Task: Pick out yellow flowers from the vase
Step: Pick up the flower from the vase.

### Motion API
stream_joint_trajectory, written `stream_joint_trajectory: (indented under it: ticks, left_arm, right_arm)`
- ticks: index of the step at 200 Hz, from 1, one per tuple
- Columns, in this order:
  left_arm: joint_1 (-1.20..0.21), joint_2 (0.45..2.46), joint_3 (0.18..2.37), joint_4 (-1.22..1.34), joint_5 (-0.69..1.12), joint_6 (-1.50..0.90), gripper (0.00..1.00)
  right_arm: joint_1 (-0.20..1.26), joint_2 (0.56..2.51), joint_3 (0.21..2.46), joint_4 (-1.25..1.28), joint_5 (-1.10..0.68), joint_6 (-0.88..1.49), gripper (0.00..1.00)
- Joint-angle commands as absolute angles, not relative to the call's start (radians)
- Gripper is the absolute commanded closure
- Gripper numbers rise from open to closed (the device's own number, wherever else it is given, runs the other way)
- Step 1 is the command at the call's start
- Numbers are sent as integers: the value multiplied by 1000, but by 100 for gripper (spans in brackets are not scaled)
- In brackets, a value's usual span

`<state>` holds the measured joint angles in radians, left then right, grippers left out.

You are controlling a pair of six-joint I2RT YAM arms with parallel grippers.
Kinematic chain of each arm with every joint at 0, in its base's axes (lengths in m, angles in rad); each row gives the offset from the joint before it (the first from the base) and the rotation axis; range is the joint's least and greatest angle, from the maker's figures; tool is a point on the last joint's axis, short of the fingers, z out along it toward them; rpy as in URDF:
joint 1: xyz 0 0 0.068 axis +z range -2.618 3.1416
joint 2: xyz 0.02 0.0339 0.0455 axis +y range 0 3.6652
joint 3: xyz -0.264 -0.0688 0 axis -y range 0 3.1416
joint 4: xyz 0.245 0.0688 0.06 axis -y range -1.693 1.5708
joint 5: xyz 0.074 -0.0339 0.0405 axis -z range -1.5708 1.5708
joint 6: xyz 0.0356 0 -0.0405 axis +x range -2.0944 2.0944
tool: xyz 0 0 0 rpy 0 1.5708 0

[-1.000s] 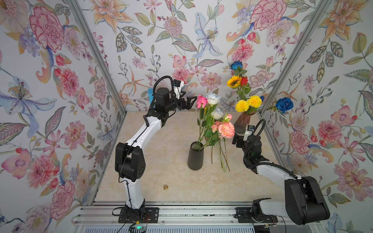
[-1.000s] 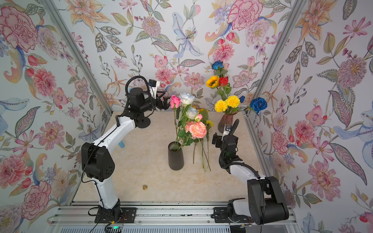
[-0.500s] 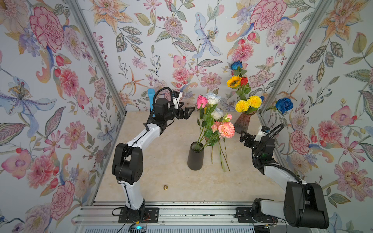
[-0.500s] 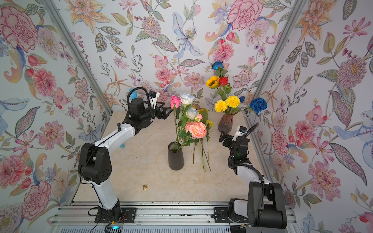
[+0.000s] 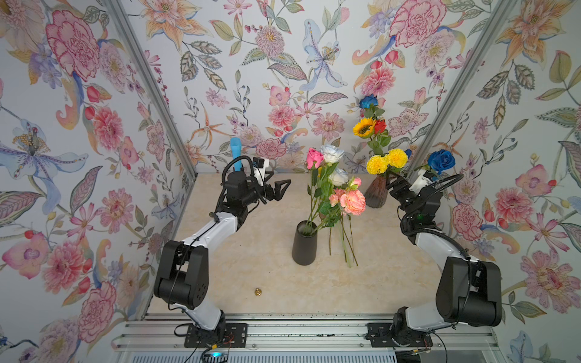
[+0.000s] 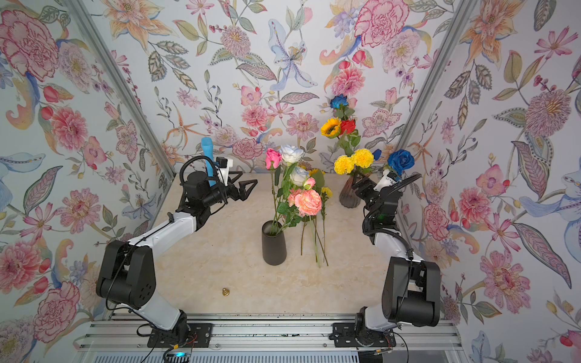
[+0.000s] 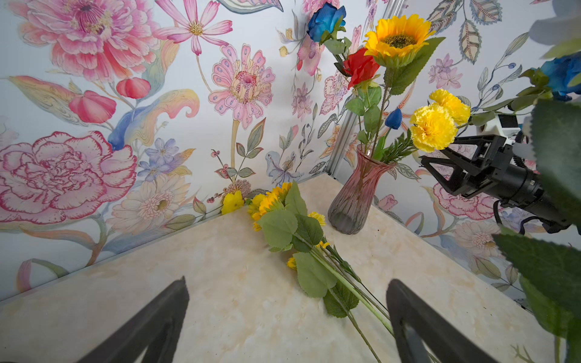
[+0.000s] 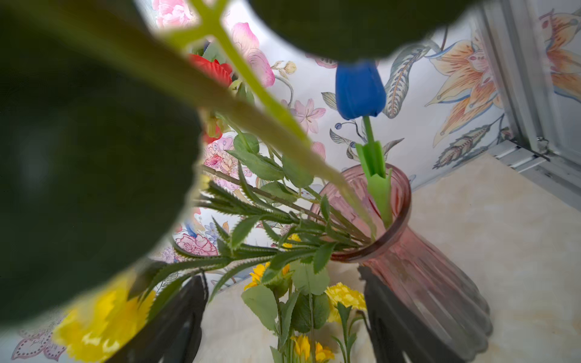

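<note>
now that your right end effector (image 5: 393,184) is swinging back to the vase (image 5: 375,196), it's narrowing, still empty, near the yellow pompoms (image 5: 386,160).

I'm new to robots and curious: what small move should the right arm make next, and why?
Probably close the right gripper around the stems under the yellow pompoms: its open jaws sit right there, beside the pink vase, holding nothing.
</note>
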<state>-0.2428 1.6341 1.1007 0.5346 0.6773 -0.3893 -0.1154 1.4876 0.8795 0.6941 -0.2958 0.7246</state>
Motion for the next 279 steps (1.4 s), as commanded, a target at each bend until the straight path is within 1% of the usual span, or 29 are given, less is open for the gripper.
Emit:
stream_joint_trajectory:
  ticks: [1,20,55,95,111,147,186,217,279]
  left_arm:
    - [-222,1602,1045,633,708,-413,0]
    - [-219,1596,1011,683,722,-430,0]
    - [-212,1592,990,696,738,-419,0]
    - [-203,1608,986,724,751,-434,0]
    - [-204,1615,985,737,756,-443,0]
    - [-202,1623,980,744,759,-443,0]
    - [-203,1627,977,765,765,-454,0]
    - [-202,1635,976,770,767,-453,0]
    - [-202,1652,980,779,770,-459,0]
  right_arm:
    - [-117,1525,928,713,-369,791,24]
    - [-113,1557,950,729,-413,828,28]
    - [-102,1577,963,727,-404,846,36]
    - [-80,1588,956,754,-387,867,36]
    - [-73,1589,956,755,-381,874,39]
    - [-48,1548,956,668,-288,740,41]
    - [-29,1528,984,590,-215,606,46]
    - [-23,1511,976,581,-181,521,46]
    - [-30,1485,975,508,-126,505,46]
